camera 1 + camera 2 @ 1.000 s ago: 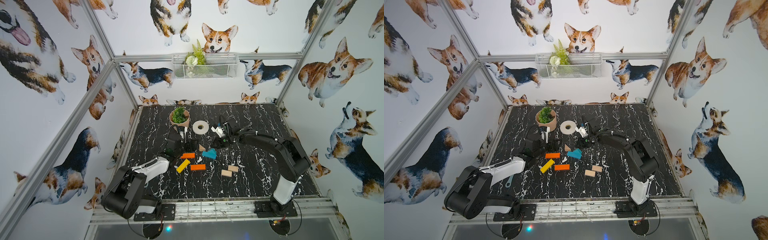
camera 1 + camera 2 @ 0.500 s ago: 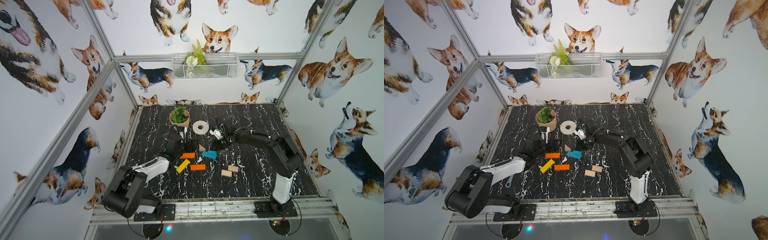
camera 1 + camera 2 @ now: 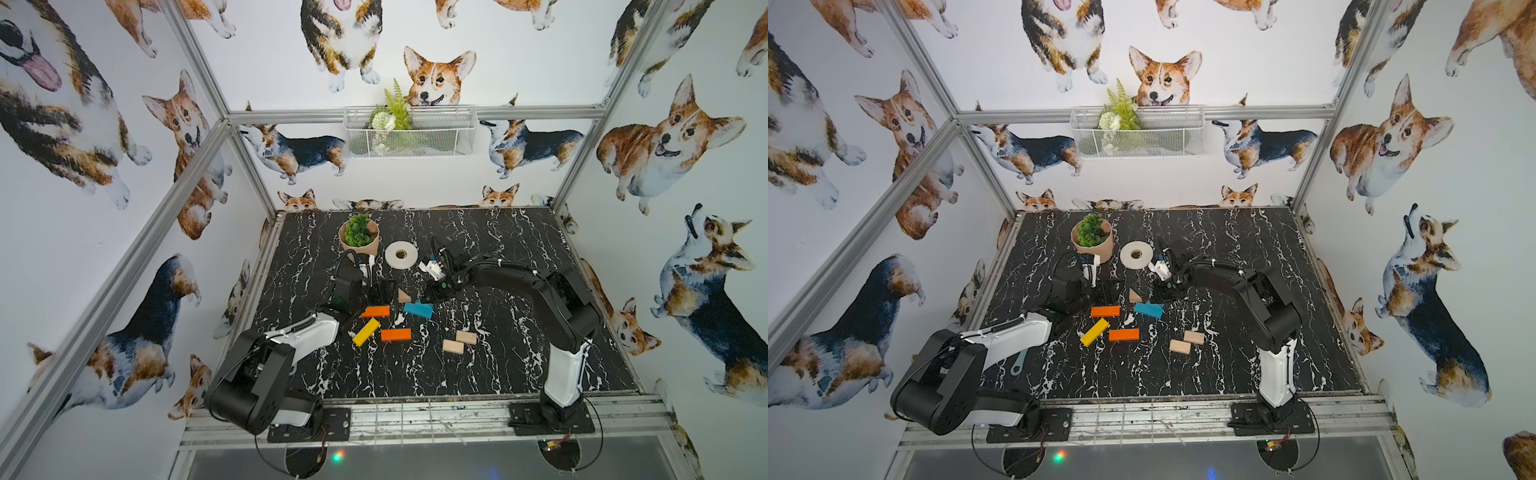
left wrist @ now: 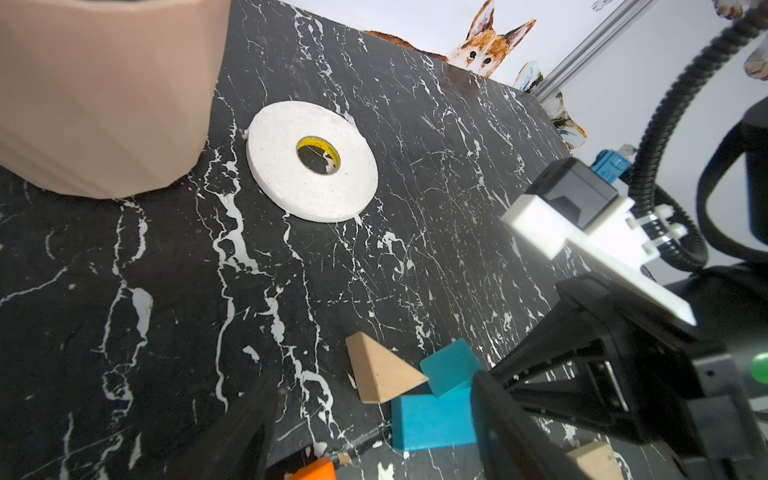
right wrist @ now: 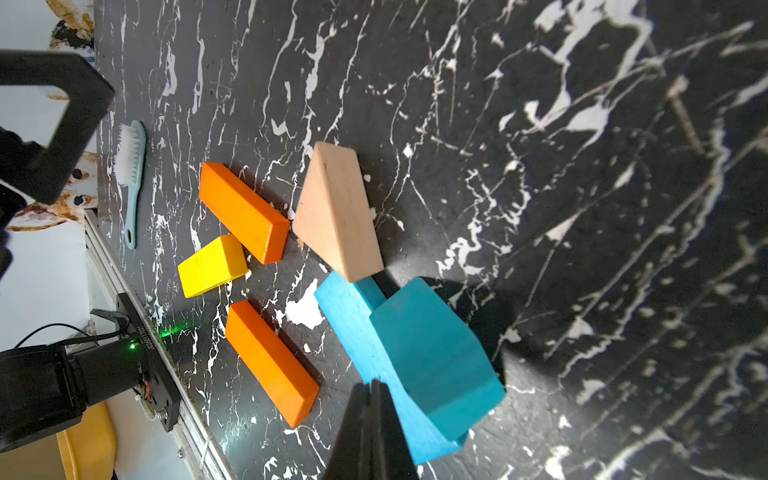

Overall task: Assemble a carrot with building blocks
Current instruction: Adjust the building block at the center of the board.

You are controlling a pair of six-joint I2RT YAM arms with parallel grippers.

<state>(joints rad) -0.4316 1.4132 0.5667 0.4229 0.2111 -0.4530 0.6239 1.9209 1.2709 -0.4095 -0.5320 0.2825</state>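
Observation:
The building blocks lie loose on the black marble table; no carrot is assembled. A teal triangle (image 5: 432,349) leans on the teal bar (image 5: 345,307), and the wood triangle (image 5: 336,212) sits beside them. In both top views there are two orange bars (image 3: 376,311) (image 3: 396,334), a yellow bar (image 3: 366,332) and two plain-wood rectangles (image 3: 466,337) (image 3: 453,346). My right gripper (image 5: 372,415) is shut and empty, its tip over the teal bar right beside the teal triangle. My left gripper (image 4: 374,436) is open and empty, low over the table just short of the wood triangle (image 4: 380,372).
A potted green plant (image 3: 359,237) and a white tape roll (image 3: 401,254) stand behind the blocks. A small teal brush (image 3: 1018,363) lies near the left arm's base. A wire basket (image 3: 409,131) hangs on the back wall.
My right gripper has moved left and nearer, down to the teal blocks, staying shut. The left arm and the blocks have not visibly moved.

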